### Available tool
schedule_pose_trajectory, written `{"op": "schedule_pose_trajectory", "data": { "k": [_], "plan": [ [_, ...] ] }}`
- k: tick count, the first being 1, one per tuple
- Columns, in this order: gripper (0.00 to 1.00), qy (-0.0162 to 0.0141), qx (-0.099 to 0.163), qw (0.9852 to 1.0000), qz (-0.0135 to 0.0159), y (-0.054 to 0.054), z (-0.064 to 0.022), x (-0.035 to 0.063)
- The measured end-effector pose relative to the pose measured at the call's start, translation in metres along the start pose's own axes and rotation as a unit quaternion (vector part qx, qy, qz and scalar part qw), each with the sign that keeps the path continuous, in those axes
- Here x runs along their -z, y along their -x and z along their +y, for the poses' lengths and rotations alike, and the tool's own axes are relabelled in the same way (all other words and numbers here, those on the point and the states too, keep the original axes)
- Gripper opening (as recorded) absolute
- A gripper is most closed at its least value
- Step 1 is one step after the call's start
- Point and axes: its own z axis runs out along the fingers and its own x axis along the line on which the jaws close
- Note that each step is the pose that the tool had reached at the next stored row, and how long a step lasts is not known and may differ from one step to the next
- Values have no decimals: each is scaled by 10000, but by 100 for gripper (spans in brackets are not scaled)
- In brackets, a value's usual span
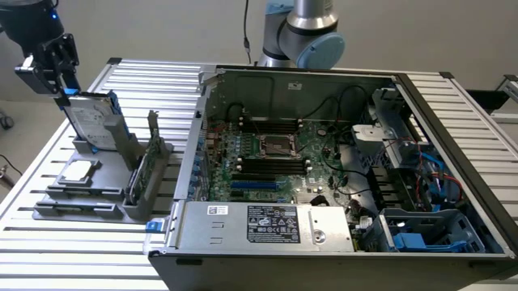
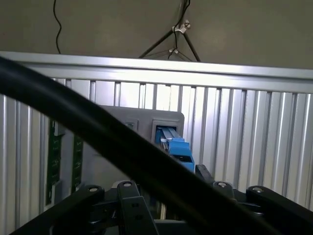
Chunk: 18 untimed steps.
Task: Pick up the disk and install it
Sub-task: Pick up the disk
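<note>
My tool hangs wide open at the upper left of the exterior view, its black fingers pointing down at the top edge of the disk and gripping nothing. I cannot tell whether a fingertip touches that edge. The disk stands on end in a slot of a grey rack on the slatted metal worktop, with its labelled face turned towards the exterior camera. A blue rail runs along its edge. In the wrist view the same blue plastic sits between the tool's two black arms, with a thick black cable crossing in front. On the same rack, a small square silver chip lies flat and a thin green card stands upright beside the disk. The open computer case lies just beside the rack, towards the exterior view's right. I judge the disk stiff, fairly heavy for its size, and sensitive to knocks. Its metal faces look smooth and could slip. The safest hold seems to be across the thin body near the top, squarely and centred, so that it neither tilts nor binds in the slot.
</note>
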Motion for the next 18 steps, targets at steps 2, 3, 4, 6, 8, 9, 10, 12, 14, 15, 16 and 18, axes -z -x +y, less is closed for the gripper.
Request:
{"op": "schedule_pose_trajectory", "data": {
  "k": [2,3,4,6,8,9,10,12,14,15,16,18],
  "plan": [
    [54,0,-22,10000,-1,0,0,-22],
    [54,1,-41,10000,-2,1,1,-32],
    [54,1,-62,10000,-3,1,3,-40],
    [54,2,-123,9999,-7,3,7,-49],
    [54,-8,-179,9998,-9,7,17,-57],
    [54,-22,-197,9998,-10,9,23,-63],
    [54,-41,-207,9998,-10,10,28,-68],
    [54,-90,-216,9997,-8,12,33,-78],
    [54,-154,-218,9996,-7,13,38,-89],
    [54,-173,-218,9996,-7,13,40,-95],
    [54,-187,-218,9996,-10,13,44,-98],
    [54,-193,-218,9996,-21,14,57,-101]
  ]
}}
